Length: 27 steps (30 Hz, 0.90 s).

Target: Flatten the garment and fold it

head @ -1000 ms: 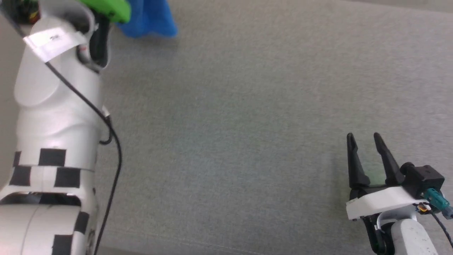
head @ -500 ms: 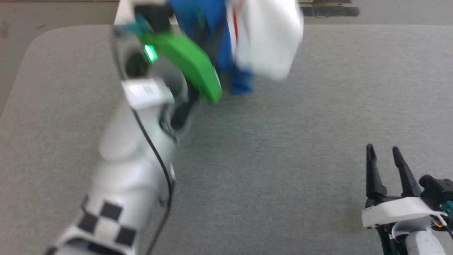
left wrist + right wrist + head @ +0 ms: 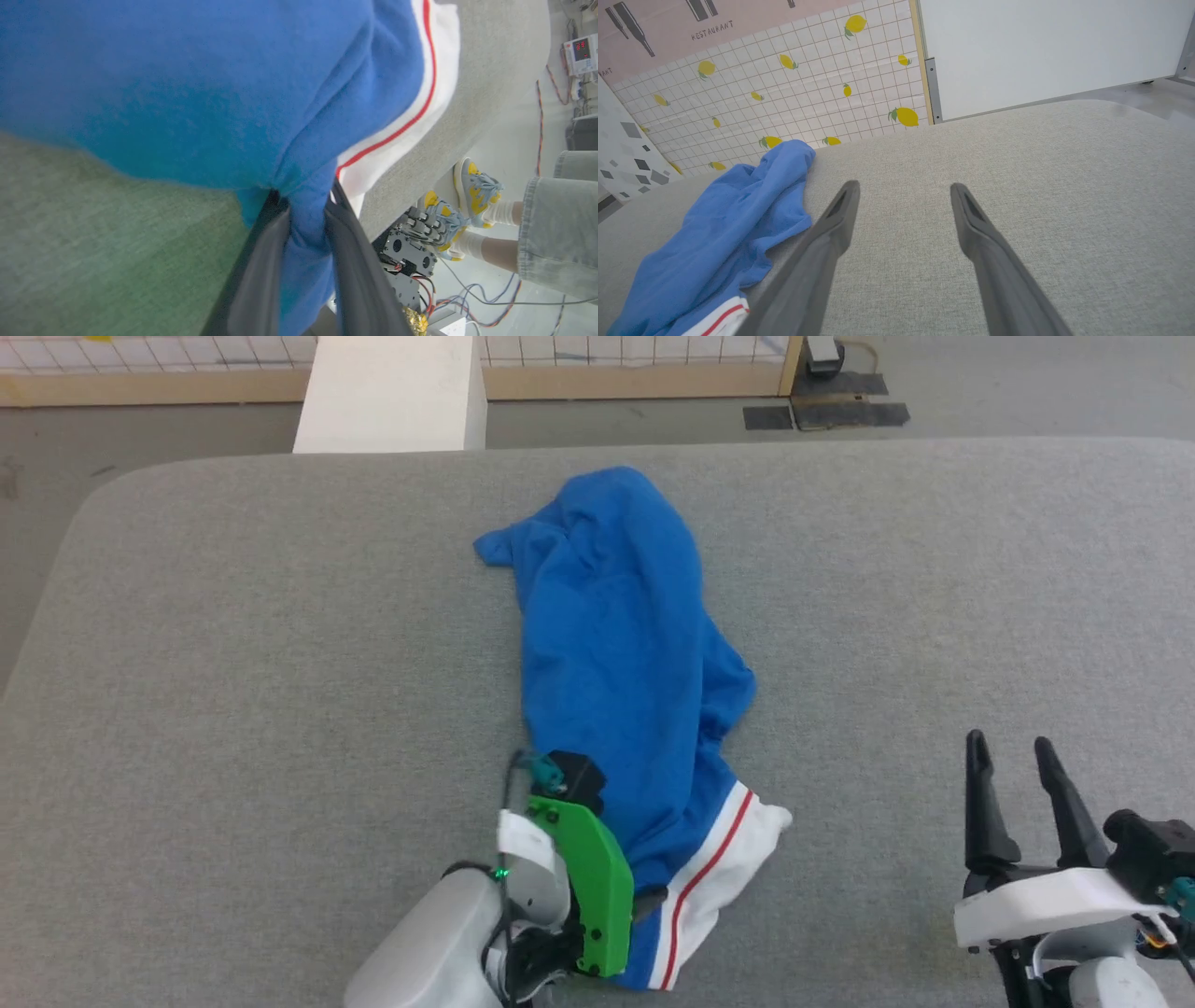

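Clamped on a pinch of blue cloth, the left claw held the near end of the shirt, low at 6 o'clock in the head view, the cloth squeezed between its fingers. Just beside it, toward 3 o'clock, the white sleeve with its red stripe lay on the table. The right claw stood spread and empty over bare table at 4 o'clock in that view, well apart from any cloth. From it the shirt lay at about 9 to 10 o'clock, the sleeve its nearest part. The shirt's long axis ran from 6 o'clock up to 12, a narrow rumpled band, bunched rather than flat, its far tip near the table's far edge. So the left arm was the nearer, and I judged that spreading would turn on the right claw crossing toward 9 o'clock to take the sleeve side and pull across that axis. The left wrist view showed what the green wrist plate hid in the head view: the grip itself, and past the table's edge a person's shoes. The right wrist view showed the open gap between its fingers and the shirt's far hump before a lemon-tiled wall.
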Motion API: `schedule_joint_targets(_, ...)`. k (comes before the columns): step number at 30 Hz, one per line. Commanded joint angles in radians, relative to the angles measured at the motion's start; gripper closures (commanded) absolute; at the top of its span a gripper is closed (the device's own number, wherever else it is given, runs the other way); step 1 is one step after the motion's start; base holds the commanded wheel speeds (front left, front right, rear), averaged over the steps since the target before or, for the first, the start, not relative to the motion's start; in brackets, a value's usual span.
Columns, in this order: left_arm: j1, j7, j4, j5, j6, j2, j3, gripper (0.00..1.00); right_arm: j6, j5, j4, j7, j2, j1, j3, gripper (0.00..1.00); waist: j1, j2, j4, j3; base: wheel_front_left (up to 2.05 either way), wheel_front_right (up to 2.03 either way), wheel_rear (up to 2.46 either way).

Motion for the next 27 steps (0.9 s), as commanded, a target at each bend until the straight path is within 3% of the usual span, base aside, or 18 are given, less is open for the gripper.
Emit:
schedule_joint_targets(1, 0.030, -0.009, -0.009, -0.032, 0.001, 0.004, 0.021, 0.51, -0.002, 0.005, 0.004, -0.006, 0.001, 0.015, 0.006, 0.00, 0.0000, -0.0001, 0.012, -0.015, 0.00, 0.00, 0.00)
schedule_joint_targets(2, 0.030, -0.020, -0.018, -0.036, 0.004, 0.005, 0.031, 0.00, -0.002, 0.006, 0.005, -0.006, 0.001, 0.018, 0.007, 0.00, 0.0000, -0.0001, 0.014, -0.019, 0.00, 0.00, 0.00)
schedule_joint_targets(7, 0.016, -0.133, -0.121, -0.129, 0.029, -0.001, 0.177, 0.00, -0.002, 0.004, 0.018, -0.006, 0.001, 0.037, 0.012, 0.00, 0.0000, -0.0001, 0.032, -0.058, 0.00, 0.00, 0.00)
schedule_joint_targets(11, 0.013, -0.286, -0.192, -0.132, 0.057, 0.026, 0.296, 0.00, -0.002, 0.001, 0.035, -0.006, 0.001, 0.041, 0.021, 0.00, 0.0000, -0.0001, 0.035, -0.084, 0.00, 0.00, 0.00)
schedule_joint_targets(18, 0.099, -0.663, -0.267, 0.023, 0.104, 0.109, 0.430, 0.00, -0.002, -0.006, 0.084, 0.001, 0.001, 0.035, 0.049, 0.00, 0.0000, -0.0001, 0.038, -0.115, 0.00, 0.00, 0.00)
schedule_joint_targets(21, 0.160, -0.791, -0.280, 0.107, 0.125, 0.141, 0.443, 0.00, -0.002, 0.000, 0.099, 0.020, 0.001, 0.028, 0.058, 0.00, 0.0000, -0.0001, 0.040, -0.121, 0.00, 0.00, 0.00)
schedule_joint_targets(23, 0.198, -0.846, -0.294, 0.191, 0.139, 0.172, 0.431, 0.00, -0.002, 0.003, 0.109, 0.043, 0.001, 0.027, 0.060, 0.00, 0.0000, -0.0001, 0.041, -0.125, 0.00, 0.00, 0.00)
schedule_joint_targets(27, 0.285, -0.879, -0.344, 0.307, 0.186, 0.178, 0.445, 0.00, -0.002, 0.006, 0.130, 0.099, 0.001, 0.024, 0.044, 0.00, 0.0000, -0.0001, 0.044, -0.127, 0.00, 0.00, 0.00)
